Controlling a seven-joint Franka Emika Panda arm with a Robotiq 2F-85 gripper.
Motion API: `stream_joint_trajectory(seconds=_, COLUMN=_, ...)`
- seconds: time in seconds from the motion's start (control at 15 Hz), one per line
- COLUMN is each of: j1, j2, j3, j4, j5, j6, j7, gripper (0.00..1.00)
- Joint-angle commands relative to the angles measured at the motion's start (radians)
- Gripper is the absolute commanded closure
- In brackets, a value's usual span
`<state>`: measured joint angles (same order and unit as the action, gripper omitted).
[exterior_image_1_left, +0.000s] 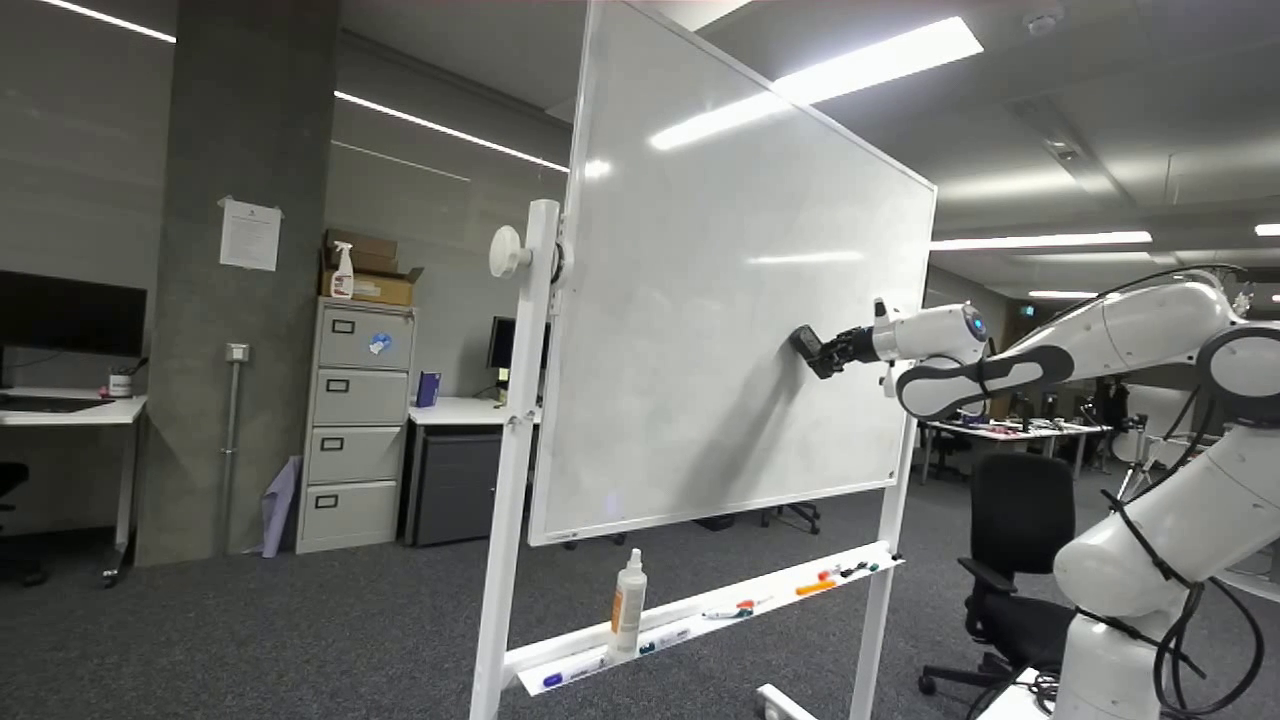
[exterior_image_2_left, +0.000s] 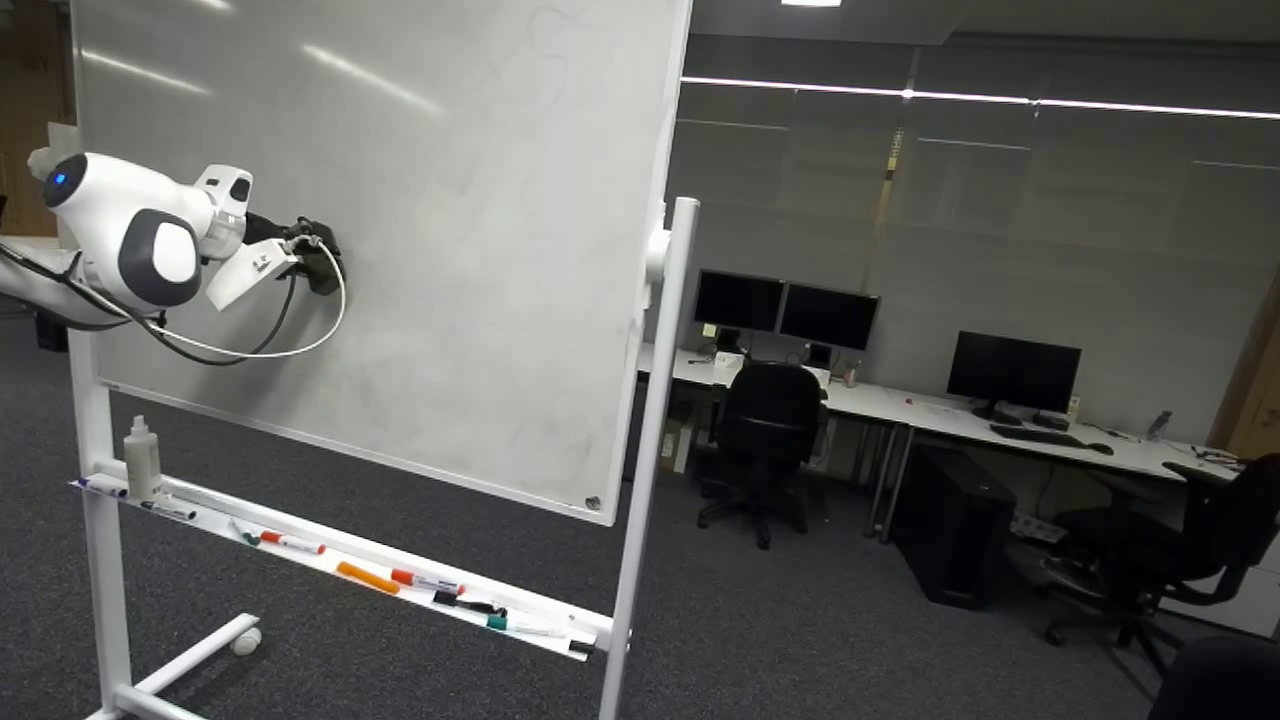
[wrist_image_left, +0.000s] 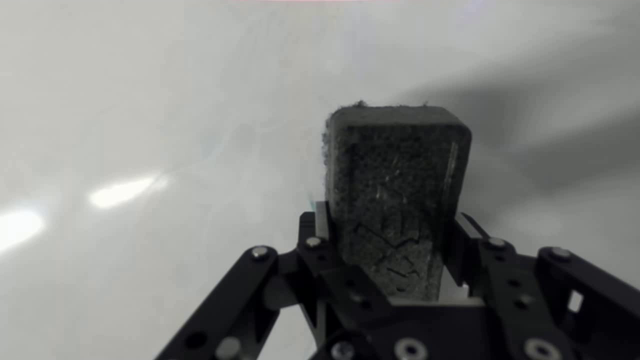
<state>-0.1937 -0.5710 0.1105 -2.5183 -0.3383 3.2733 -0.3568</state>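
Note:
A dark grey block-shaped eraser (wrist_image_left: 395, 175) with worn felt edges fills the middle of the wrist view. My gripper (wrist_image_left: 392, 220) is shut on it, one finger pad against each long side, and the lower part is hidden behind the gripper body. Behind the eraser spreads the whiteboard (exterior_image_1_left: 680, 300), with faint smudges and a small teal mark by the left fingertip. In both exterior views the eraser (exterior_image_1_left: 806, 342) is at the board's surface on the robot's side, tilted; whether its whole face touches cannot be told. The arm's shadow falls down the board.
Below the board, a tray (exterior_image_2_left: 330, 560) carries several markers and a clear bottle (exterior_image_1_left: 628, 605) standing upright. White posts (exterior_image_1_left: 515, 450) of the wheeled stand flank the board. A black chair (exterior_image_1_left: 1020, 530) stands near the robot base. Cables (exterior_image_2_left: 300, 345) loop from the wrist.

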Motion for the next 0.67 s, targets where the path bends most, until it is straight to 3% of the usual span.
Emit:
stream_joint_trajectory(seconds=0.0, j1=0.037, j2=0.045, j3=-0.037, j4=0.011, j5=-0.007, j6=-0.019, j7=0.004, gripper=0.69)
stream_joint_trajectory(seconds=0.6, j1=-0.025, j2=0.021, j3=-0.054, j4=0.008, j5=0.001, j6=-0.044, j7=-0.001, gripper=0.69)
